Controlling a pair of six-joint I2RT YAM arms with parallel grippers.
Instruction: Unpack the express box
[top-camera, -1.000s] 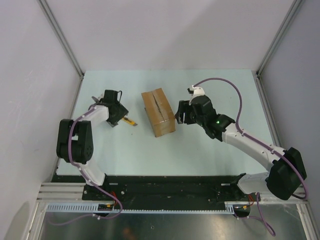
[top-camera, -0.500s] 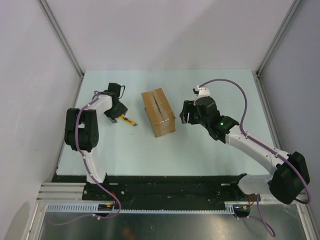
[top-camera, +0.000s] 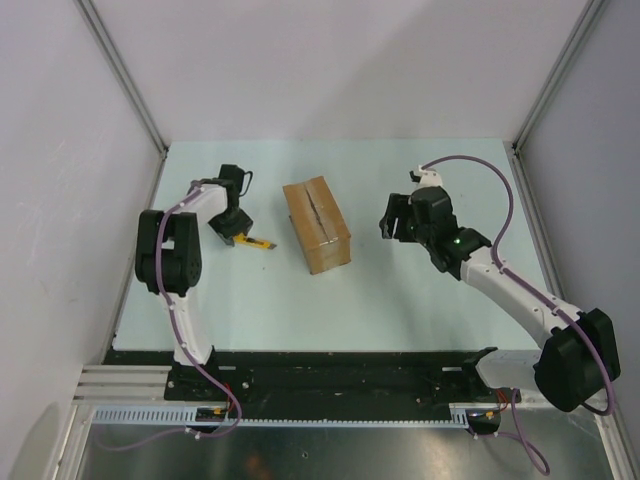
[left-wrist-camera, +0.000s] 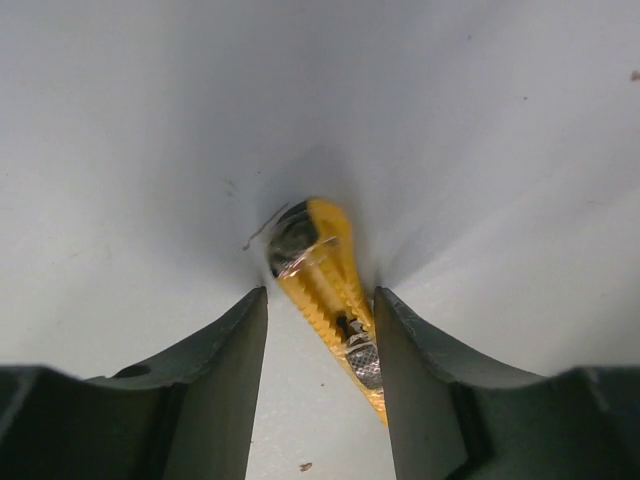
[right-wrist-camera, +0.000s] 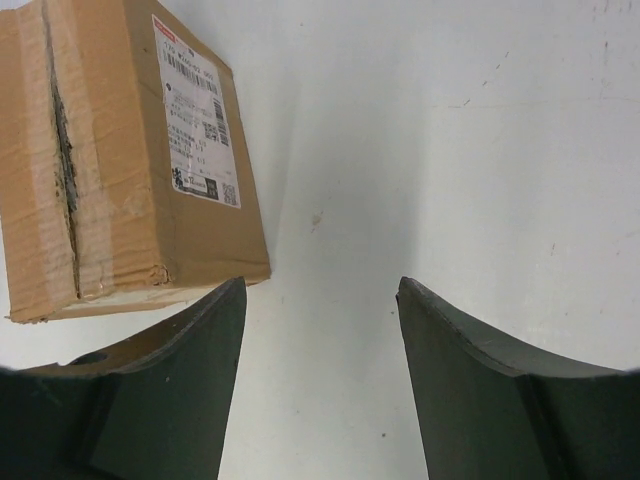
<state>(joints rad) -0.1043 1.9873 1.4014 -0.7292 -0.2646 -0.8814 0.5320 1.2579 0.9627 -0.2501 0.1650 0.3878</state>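
Your box (top-camera: 317, 224) sits near the middle of the bench (top-camera: 400, 300), upright, its top flaps lying flat and shut. Nothing has come out of it, so the unpacking proper is not yet done. In the right wrist view the tape (right-wrist-camera: 65, 160) along the top seam shows a dark, ragged line down its length. I judge the seam may already be slit, at least in part, but I cannot tell whether the cut runs the full length. A white label (right-wrist-camera: 195, 110) is stuck to the side facing your right arm (top-camera: 500, 285).

What is left, as I read it: finish or confirm the slit, fold the flaps back, then lift the contents out. What is inside is hidden.

Your left arm (top-camera: 195, 205) is at the knife (left-wrist-camera: 325, 290), which lies flat on the bench to the left of the box and apart from it. The left jaws are parted and straddle the yellow handle. One finger looks to touch it while a gap shows at the other, so the knife is not clamped.

The right jaws are spread wide and empty, hanging just right of the box without touching it.

Nothing blocks the way between either arm and the box. The only hindrances are the shut flaps and any tape left uncut.
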